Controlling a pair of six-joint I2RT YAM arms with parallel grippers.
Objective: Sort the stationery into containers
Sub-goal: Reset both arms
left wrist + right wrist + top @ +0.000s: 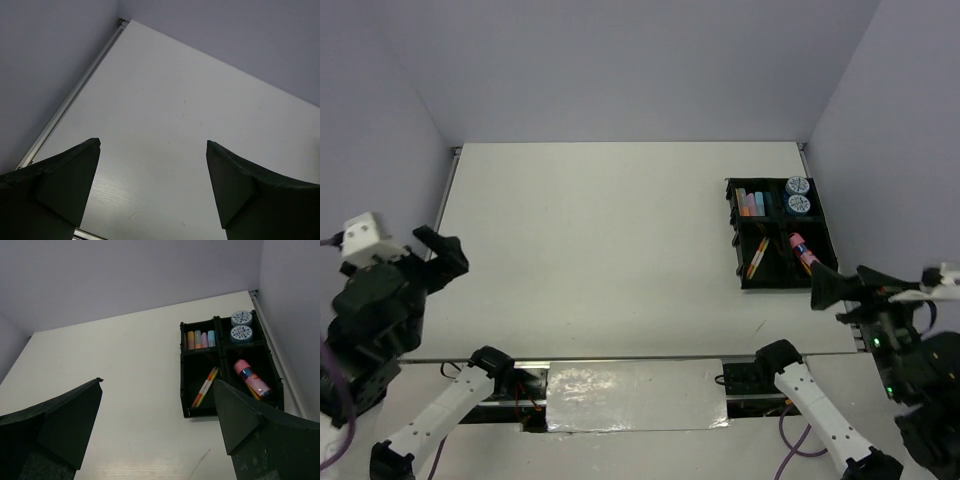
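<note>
Two blue-white tubs (797,186) are seen set one behind the other in the far right compartment of the black organiser tray (732,240), which is placed at the right side of the table (600,250). Short markers (750,203) are lined up in the far left compartment. Thin pens (757,258) are laid slantwise in the near left one, and the pink bottle (800,250) is laid in the near right one. The left gripper (442,250) is held at the table's left edge and the right gripper (830,298) by the tray's near right corner. Both sets of jaws are spread wide, with nothing held.
</note>
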